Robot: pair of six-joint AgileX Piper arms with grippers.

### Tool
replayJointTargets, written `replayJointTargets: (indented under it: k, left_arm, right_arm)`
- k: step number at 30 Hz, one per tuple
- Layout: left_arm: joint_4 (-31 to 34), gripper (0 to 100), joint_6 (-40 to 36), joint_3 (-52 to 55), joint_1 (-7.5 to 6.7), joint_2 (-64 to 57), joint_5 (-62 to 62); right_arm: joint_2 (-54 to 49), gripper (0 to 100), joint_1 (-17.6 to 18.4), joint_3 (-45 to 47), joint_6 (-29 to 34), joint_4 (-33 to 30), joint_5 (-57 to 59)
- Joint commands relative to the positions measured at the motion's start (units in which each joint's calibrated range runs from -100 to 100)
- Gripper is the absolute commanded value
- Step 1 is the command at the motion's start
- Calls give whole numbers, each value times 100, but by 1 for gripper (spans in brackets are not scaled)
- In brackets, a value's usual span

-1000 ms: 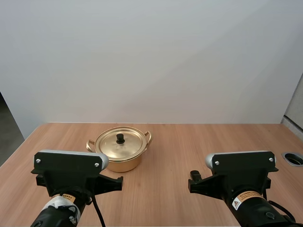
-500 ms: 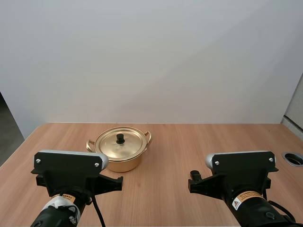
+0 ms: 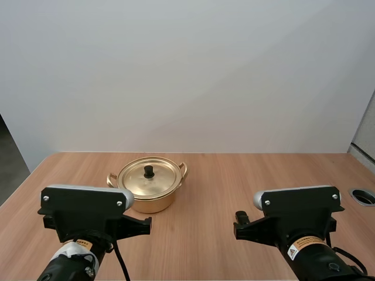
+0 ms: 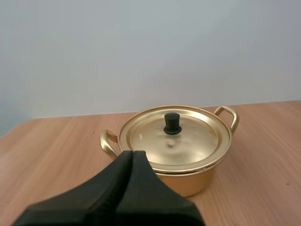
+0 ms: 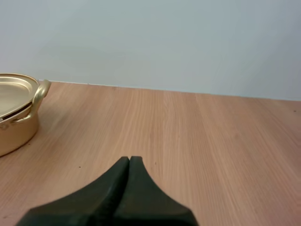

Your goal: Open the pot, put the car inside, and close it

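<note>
Sitting pot [image 3: 146, 202]: upright on the table [image 3: 246, 175], lid [image 3: 149, 178] on, black knob [image 3: 149, 171] at the lid's centre.
Left gripper [image 4: 132, 153]: I read its fingers pressed together into one dark wedge, gripping nothing. The pot stands just ahead at 12 to 1 o'clock, clear of the tips.
Right gripper [image 5: 129, 158]: fingers together as well, empty. The pot is well off at 10 o'clock, with one handle [image 5: 41, 88] turned toward it.
Edges: the far table edge runs at 12 o'clock close behind the pot. The left edge lies at 9 o'clock, farther off. A round hole [image 3: 363, 196] sits by the right edge at 3 o'clock.
Open room: I see bare wood from the pot's 3 o'clock across to the right gripper, and more at its 6 o'clock between both arms.
</note>
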Motion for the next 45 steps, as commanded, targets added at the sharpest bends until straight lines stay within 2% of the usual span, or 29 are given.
replayJointTargets:
  k: [1,3,5,7,9,12,14,17,21,25,28,35,38,42,43,45]
  left_arm:
    - [20,0,262,-252,-1,0,-1229]
    - [35,0,567,-571,-1,0,-2165]
    - [35,0,785,-974,-1,0,-2623]
    - [35,0,812,-1369,-1,0,-2415]
    - [35,0,812,-1783,23,0,-1537]
    - [48,0,868,-2312,40,0,175]
    - [1,0,992,-2544,40,0,284]
    - [-72,0,1219,-2876,40,327,735]
    - [-450,0,1928,-3483,61,1716,2428]
    - [-566,0,2025,-4287,113,3424,3810]
    - [-593,0,2025,-4951,113,4639,4490]
    - [-603,1,2012,-5879,113,6694,5168]
    - [-675,20,2012,-5993,113,7129,5168]
    - [-805,65,1979,-6045,96,7465,5186]
    - [-805,71,1954,-6045,96,7531,5186]
    - [-791,73,1890,-6045,96,7664,5186]
  right_arm:
    - [-2,0,0,-190,3,-1703,-50]
    - [-2,0,0,-589,3,-2413,-50]
    - [-2,0,-7,-1045,3,-2803,-12]
    - [-2,0,-49,-1627,14,-2804,172]
    - [-2,0,-77,-2158,219,-2659,568]
    - [-2,0,-86,-2948,630,-2162,1490]
    - [25,0,-86,-3201,546,-1784,1642]
    - [180,0,-86,-3252,-394,-1029,1475]
    - [696,0,-86,-3252,-2179,796,2386]
    - [842,0,-153,-3252,-3170,2366,3392]
    - [827,0,-242,-3252,-3229,2675,3626]
    - [820,0,-289,-3009,-3253,2738,3710]
    - [820,0,-289,-2961,-3294,2738,3631]
    - [812,0,-289,-2961,-3294,2738,3593]
    - [812,0,-289,-2961,-3294,2738,3593]
    - [812,0,-289,-2961,-3294,2738,3593]
